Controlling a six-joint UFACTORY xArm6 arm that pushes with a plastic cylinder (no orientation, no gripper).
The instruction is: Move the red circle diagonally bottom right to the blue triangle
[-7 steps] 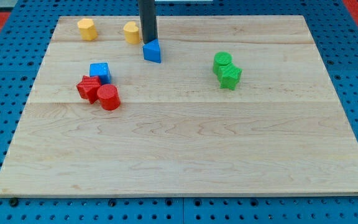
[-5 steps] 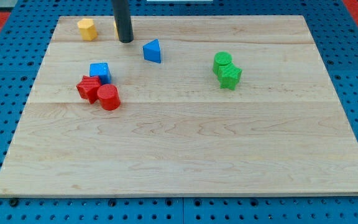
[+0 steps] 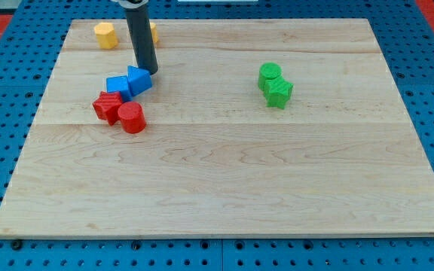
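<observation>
The red circle point(image 3: 132, 118) lies at the view's left, touching the red star point(image 3: 108, 107) on its left. The blue triangle point(image 3: 139, 79) sits just above them, against the right side of the blue cube point(image 3: 117, 85). My tip point(image 3: 148, 71) is down on the board right at the blue triangle's upper right edge, well above the red circle. The rod rises from there out of the view's top.
A yellow block point(image 3: 105, 35) lies at the view's top left; a second yellow block point(image 3: 154, 31) is partly hidden behind the rod. Two green blocks point(image 3: 270, 74) point(image 3: 279, 92) touch each other at the view's right. The wooden board's edge point(image 3: 217, 232) runs along the bottom.
The blue triangle has moved down and to the left, from the top middle to against the blue cube. My tip has swung left, then come toward the camera beside the triangle.
</observation>
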